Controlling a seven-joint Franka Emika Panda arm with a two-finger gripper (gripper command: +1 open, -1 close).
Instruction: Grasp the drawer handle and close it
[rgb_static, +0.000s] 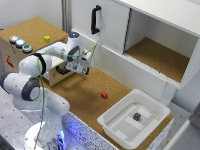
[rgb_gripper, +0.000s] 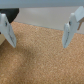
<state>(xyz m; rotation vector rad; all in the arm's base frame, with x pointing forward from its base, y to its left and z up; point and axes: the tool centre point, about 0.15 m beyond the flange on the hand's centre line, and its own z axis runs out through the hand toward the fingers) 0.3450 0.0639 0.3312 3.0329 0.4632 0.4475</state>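
- The white cabinet is the largest thing, smooth and boxy, with a black bar handle on its door and an open compartment floored in cork; it stands beyond the fingers.
- The surface is grainy tan cork, and it fills the wrist view beneath the fingers.
- The arm is glossy white with rounded joints, wrapped by a thin green cable.
- The drawer box is brown wood with a cork top; it carries three round coloured buttons and a small yellow cube.
- A white plastic tray with rounded corners sits well apart from the fingers and holds a small dark object.
- The drawer has a brown wood front, partly hidden behind the wrist.
- The fingers are spread wide, grey and tapered, with nothing between them and only cork below.
- The drawer handle is a short black curved bar just beside the fingers; whether they touch is unclear.
- A small red cube lies on the cork, near the fingers.
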